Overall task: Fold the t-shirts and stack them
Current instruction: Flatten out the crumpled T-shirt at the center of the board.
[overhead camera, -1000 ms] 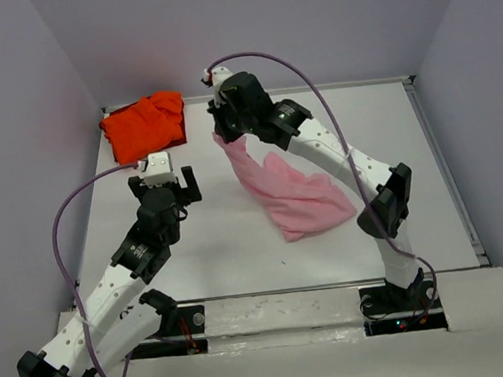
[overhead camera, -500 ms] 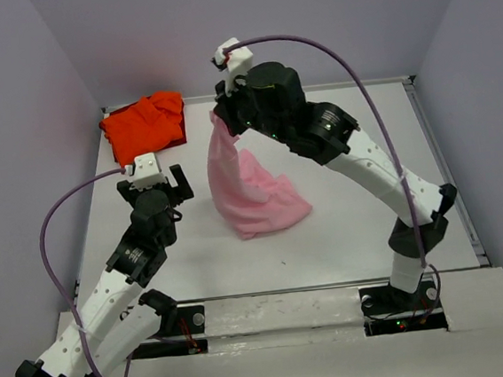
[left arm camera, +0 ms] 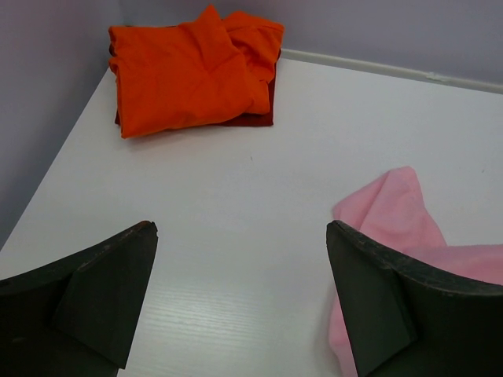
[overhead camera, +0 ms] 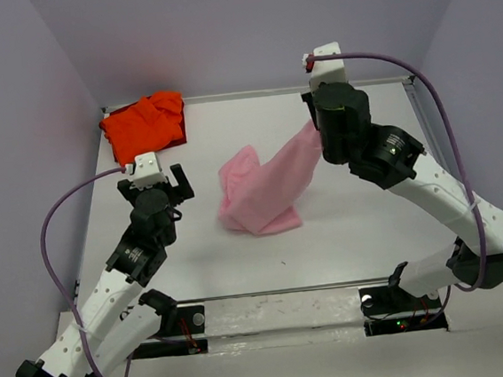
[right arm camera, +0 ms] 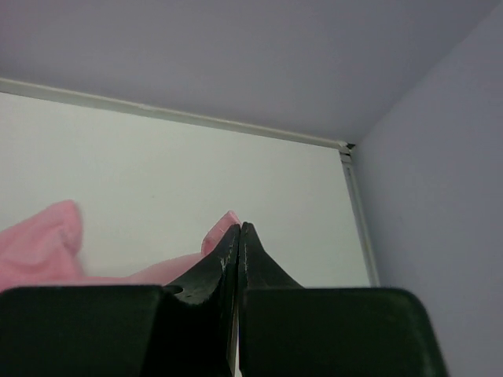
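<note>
Cloth held by one corner, second shirt set aside

Worktop carries both shirts. The pink t-shirt lies crumpled near the middle, and one edge of it rises toward the right. The orange-red t-shirt sits in the far left corner, roughly bundled and well apart from the pink one.

Both shirts look light and very soft. I judge that they will sag and slide when lifted, so it is better to take them at a hem, a shoulder or a corner, not in the middle.

The right tool is pressed fully together on the raised pink edge; the rest of the shirt hangs down to its left. The left tool is spread wide and holds nothing. The pink shirt lies just to its right, and the orange-red shirt is farther ahead.
</note>
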`<state>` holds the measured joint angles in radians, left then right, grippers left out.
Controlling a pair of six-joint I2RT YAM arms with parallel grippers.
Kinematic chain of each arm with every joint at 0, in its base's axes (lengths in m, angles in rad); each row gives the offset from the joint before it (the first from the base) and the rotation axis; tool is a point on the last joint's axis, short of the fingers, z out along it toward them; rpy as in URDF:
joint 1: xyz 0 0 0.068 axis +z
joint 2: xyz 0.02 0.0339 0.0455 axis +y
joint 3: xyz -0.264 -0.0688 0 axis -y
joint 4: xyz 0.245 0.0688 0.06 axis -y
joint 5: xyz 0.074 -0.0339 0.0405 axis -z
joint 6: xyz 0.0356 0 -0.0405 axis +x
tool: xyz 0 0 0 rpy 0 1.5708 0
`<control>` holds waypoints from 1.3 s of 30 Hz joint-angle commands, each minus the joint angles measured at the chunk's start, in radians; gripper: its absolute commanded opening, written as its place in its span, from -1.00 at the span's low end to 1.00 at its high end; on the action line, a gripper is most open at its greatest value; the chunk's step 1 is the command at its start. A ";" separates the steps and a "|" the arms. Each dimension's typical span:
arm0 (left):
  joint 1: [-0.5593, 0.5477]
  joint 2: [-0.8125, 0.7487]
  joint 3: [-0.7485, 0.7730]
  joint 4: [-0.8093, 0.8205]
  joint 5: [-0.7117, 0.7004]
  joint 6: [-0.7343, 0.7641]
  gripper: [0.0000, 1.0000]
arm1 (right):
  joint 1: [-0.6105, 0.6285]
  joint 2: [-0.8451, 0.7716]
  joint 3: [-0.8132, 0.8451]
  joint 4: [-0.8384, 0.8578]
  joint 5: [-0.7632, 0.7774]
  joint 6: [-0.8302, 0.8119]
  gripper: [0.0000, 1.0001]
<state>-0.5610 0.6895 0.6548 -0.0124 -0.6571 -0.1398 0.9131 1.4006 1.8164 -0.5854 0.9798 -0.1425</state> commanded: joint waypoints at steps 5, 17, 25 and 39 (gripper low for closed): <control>0.006 0.005 0.043 0.031 0.019 -0.012 0.98 | -0.092 -0.086 -0.323 -0.043 0.200 0.171 -1.00; 0.006 0.016 0.045 0.031 0.047 -0.009 0.98 | -0.181 -0.026 -0.652 -0.131 -0.263 0.515 0.07; 0.004 0.027 0.043 0.032 0.065 -0.004 0.98 | -0.137 0.086 -0.684 0.128 -0.541 0.466 0.21; 0.004 0.084 0.049 0.025 0.113 -0.006 0.98 | -0.137 0.370 -0.591 0.314 -0.849 0.517 0.20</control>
<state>-0.5610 0.7776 0.6579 -0.0193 -0.5446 -0.1402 0.7723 1.7538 1.1858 -0.3756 0.2562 0.3336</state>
